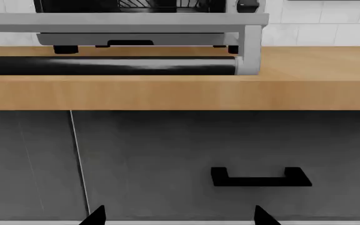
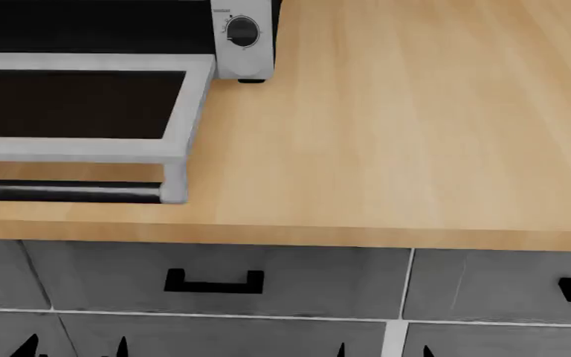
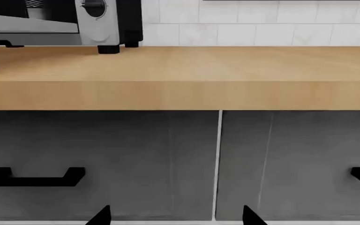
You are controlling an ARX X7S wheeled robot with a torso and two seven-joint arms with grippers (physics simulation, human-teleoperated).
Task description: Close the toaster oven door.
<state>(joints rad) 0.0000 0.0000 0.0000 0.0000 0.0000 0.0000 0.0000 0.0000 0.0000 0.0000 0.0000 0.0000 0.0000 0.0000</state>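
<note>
Smooth wooden countertop (image 2: pixel 395 134) bears boxy toaster oven (image 2: pixel 241 41), glass-paned toaster oven door (image 2: pixel 77 111) flat.

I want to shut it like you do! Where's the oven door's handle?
In the head view the handle lies at the left, near the wooden counter's front edge, in front of the open door folded down flat.

From my head camera I count one toaster oven (image 2: pixel 236 37) with one door (image 2: pixel 181 111) folded down flat, one bar handle (image 2: pixel 62 192) along its edge, and one knob (image 2: pixel 243 31) in sight. Below the one wooden counter (image 2: pixel 415 134) I see two black drawer handles (image 2: pixel 214 282). Each of my wrist cameras shows two dark fingertips (image 1: pixel 95 216)
</note>
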